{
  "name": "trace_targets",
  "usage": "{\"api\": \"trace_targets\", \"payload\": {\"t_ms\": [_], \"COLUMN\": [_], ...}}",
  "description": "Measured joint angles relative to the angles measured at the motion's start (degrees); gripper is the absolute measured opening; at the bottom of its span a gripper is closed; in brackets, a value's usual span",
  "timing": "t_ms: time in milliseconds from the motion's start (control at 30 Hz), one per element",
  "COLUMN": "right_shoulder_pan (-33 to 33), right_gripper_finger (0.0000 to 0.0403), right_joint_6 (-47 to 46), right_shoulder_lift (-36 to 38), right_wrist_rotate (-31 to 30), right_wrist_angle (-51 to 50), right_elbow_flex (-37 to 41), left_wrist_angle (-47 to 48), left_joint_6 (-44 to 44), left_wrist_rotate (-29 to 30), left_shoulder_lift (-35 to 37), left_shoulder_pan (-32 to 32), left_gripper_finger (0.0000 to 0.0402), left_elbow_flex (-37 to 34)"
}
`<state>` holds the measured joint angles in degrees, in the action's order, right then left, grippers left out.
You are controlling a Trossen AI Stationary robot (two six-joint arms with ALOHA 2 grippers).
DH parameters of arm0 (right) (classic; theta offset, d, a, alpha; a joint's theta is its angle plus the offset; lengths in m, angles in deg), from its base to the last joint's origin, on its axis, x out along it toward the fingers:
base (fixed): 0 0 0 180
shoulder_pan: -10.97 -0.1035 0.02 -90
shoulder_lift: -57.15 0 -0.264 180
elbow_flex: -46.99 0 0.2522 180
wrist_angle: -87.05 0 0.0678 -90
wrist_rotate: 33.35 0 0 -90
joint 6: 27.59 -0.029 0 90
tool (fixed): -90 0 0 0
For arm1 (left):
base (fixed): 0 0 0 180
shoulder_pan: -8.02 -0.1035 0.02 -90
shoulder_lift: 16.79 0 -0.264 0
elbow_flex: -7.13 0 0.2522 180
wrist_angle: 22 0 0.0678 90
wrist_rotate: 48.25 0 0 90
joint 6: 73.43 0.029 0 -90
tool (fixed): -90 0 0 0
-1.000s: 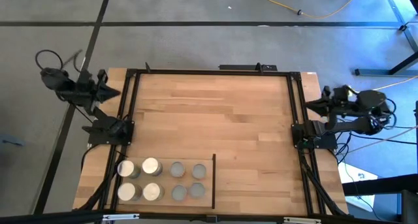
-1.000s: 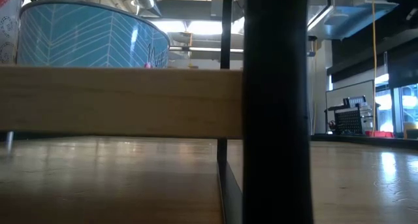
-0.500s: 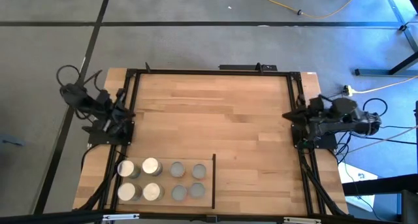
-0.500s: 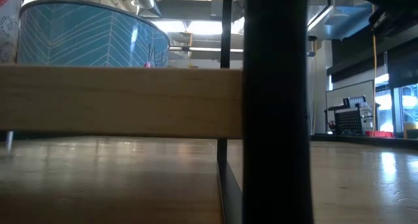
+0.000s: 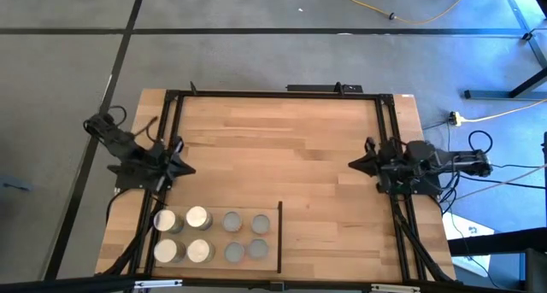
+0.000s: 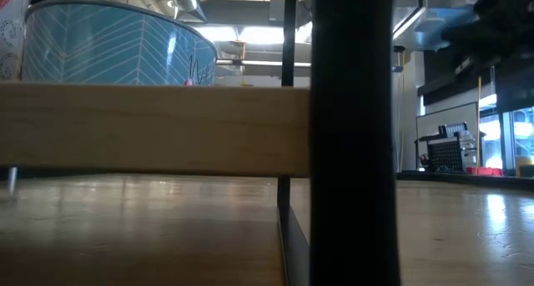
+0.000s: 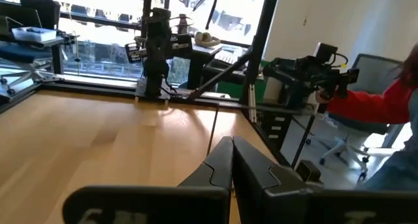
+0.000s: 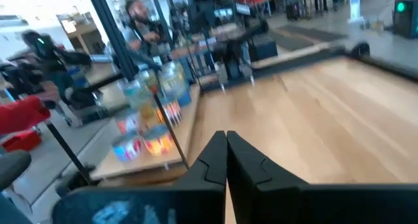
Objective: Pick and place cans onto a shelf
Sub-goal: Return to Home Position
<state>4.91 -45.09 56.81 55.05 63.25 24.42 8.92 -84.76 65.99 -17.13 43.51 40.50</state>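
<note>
Several cans (image 5: 214, 236) with round grey and pale tops stand upright in two rows on the light-wood shelf (image 5: 272, 218) at the table's near left. A thin black divider runs along the shelf's right edge. In the low view a blue-patterned can (image 6: 108, 44) stands on the shelf's board (image 6: 150, 127). My left gripper (image 5: 184, 167) is shut and holds nothing. It is level over the table's left edge, beyond the cans, and points right. My right gripper (image 5: 352, 165) is shut and holds nothing. It is level over the right edge and points left. Both wrist views show the fingertips together (image 7: 232, 149) (image 8: 226, 142).
A black frame (image 5: 273, 94) runs round the wooden tabletop. A thick black post (image 6: 350, 136) fills the middle of the low view. Bare wood (image 5: 282, 156) lies between the two grippers. A person in a red sleeve (image 7: 392, 100) is in the room beyond the table.
Both arms have folded down. My left gripper has come down from beyond the table's left edge, toward the near edge and inward, and has tipped level. My right gripper has sunk and swung inward over the right edge, and has also tipped level. Both have stayed shut.
</note>
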Motion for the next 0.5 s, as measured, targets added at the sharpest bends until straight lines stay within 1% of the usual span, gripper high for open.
{"api": "trace_targets", "payload": {"t_ms": [167,233,400,500], "right_shoulder_pan": [0.00,0.00,-0.04,-0.04], "right_gripper_finger": [0.0004,0.0004,0.0004,0.0004], "right_joint_6": [0.27,0.99,5.96,6.31], "right_shoulder_lift": [0.00,0.00,-0.15,-0.15], "right_wrist_rotate": [-0.12,-0.16,0.20,0.23], "right_wrist_angle": [2.88,2.97,3.24,3.28], "right_elbow_flex": [4.34,5.43,5.54,5.54], "left_wrist_angle": [-3.67,-5.39,-8.59,-8.85], "left_joint_6": [1.01,2.66,5.77,5.90], "left_wrist_rotate": [0.23,0.16,-1.29,-1.43], "left_shoulder_lift": [0.00,-0.02,0.00,-0.01], "left_shoulder_pan": [0.00,0.00,0.00,0.04], "left_gripper_finger": [0.0000,0.0000,0.0000,0.0000], "left_elbow_flex": [-5.01,-6.85,-9.57,-10.47]}}
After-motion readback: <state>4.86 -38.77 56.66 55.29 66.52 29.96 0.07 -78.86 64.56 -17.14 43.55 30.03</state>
